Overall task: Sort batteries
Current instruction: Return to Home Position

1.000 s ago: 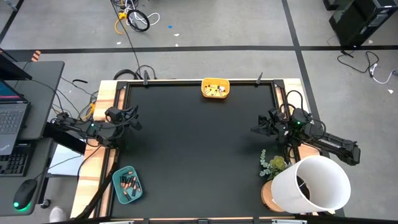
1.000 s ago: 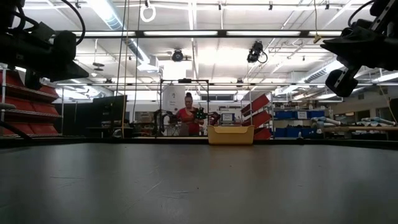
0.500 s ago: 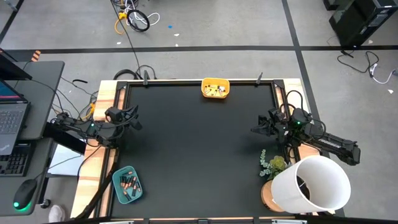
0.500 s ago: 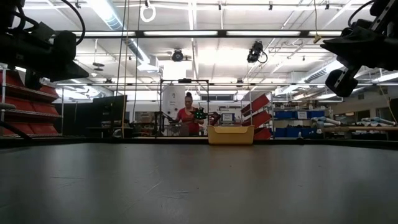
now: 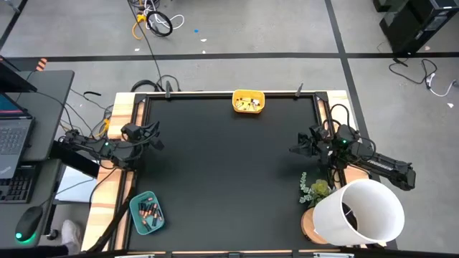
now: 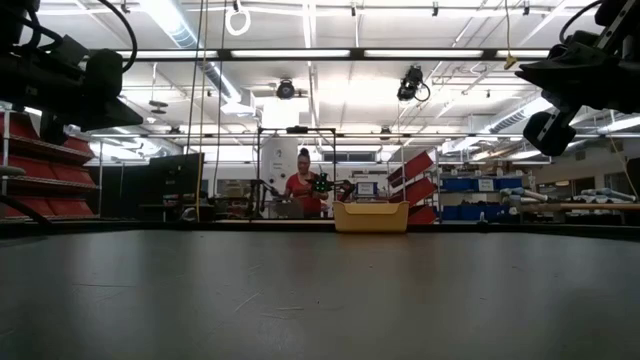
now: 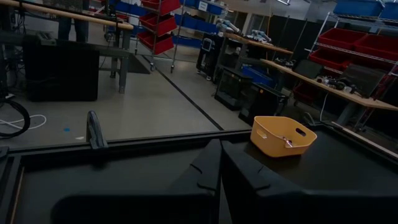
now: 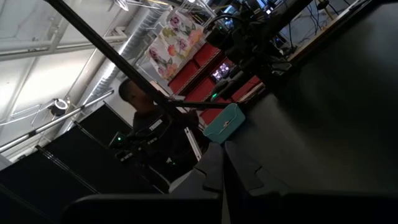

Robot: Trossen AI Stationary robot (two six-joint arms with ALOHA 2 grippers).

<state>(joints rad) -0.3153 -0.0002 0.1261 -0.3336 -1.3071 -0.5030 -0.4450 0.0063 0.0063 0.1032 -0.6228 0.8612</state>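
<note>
A yellow tray (image 5: pixel 249 102) stands at the middle of the table's far edge with small batteries (image 5: pixel 251 104) inside; it also shows in the low view (image 6: pixel 371 216) and the left wrist view (image 7: pixel 281 135). A teal tray (image 5: pixel 147 212) holding several copper-and-black batteries (image 5: pixel 149 211) rests on the black tabletop at the near left corner, also seen as the teal tray (image 8: pixel 224 124) in the right wrist view. My left gripper (image 5: pixel 154 136) hovers shut at the table's left edge. My right gripper (image 5: pixel 297 147) hovers shut at the right edge. Neither holds anything.
A white bucket-like shade (image 5: pixel 358 211) and a small plant (image 5: pixel 314 190) stand at the near right corner. A laptop, keyboard and mouse lie on a desk left of the table. A person (image 6: pixel 303 190) stands in the room behind the table.
</note>
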